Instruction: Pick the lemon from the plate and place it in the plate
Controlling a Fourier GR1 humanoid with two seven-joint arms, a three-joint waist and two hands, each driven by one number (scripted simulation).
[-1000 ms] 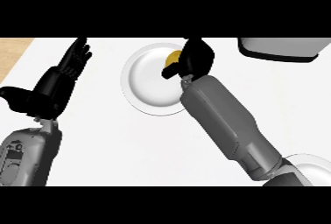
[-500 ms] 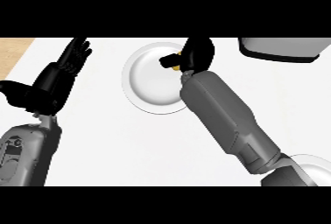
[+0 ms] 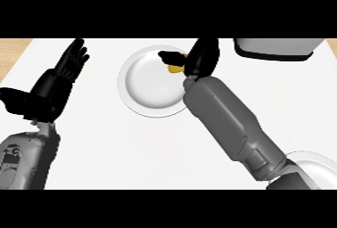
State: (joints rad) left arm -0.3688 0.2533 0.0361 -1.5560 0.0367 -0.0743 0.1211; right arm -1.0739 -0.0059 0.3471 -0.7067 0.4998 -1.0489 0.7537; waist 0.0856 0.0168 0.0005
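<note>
— White counter, grasp step: right hand curled round lemon, between thumb and fingers, over plate.
— Next: lift, carry to second plate. Left hand resting, fingers straight.

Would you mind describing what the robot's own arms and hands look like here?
Both forearms are smooth grey casings, blocky with rounded edges. The left forearm shows small dark markings on its shell; the right forearm looks plain. Each ends in a black robot hand with fingers and a thumb: left, right. No cables show.
</note>
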